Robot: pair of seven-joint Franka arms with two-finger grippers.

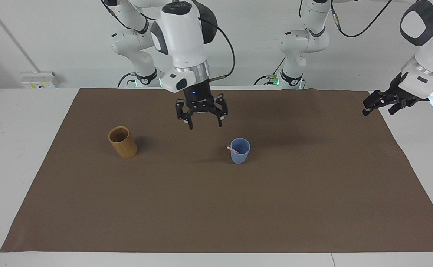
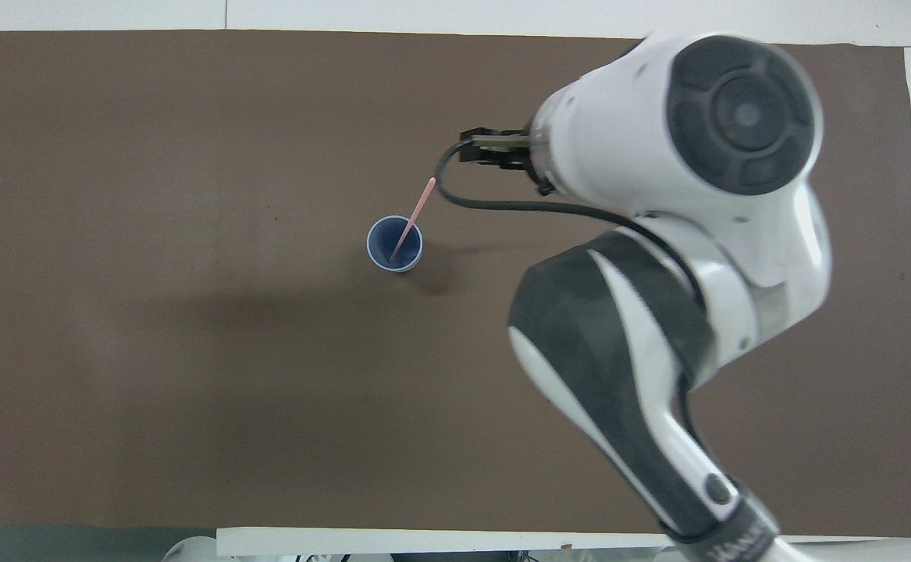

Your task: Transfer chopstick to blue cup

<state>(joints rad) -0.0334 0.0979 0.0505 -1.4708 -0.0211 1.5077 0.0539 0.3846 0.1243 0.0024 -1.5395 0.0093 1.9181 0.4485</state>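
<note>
One pale-pink chopstick [image 1: 233,149] leans in the single blue cup [image 1: 240,151] at mid-table, its top end past the rim toward the right arm's end. The right gripper [image 1: 203,118] hangs empty, fingers spread apart, over the brown mat [image 1: 216,207] between the two cups — the blue one and one tan cup [image 1: 122,141]. The left gripper [image 1: 376,105] waits over the mat's edge at the left arm's end; its fingers are apart.

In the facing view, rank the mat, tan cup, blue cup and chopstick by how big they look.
1. Mat, by far.
2. Tan cup.
3. Blue cup, somewhat smaller at a similar depth.
4. Chopstick; only its tip shows over the rim, the rest hidden inside.
</note>
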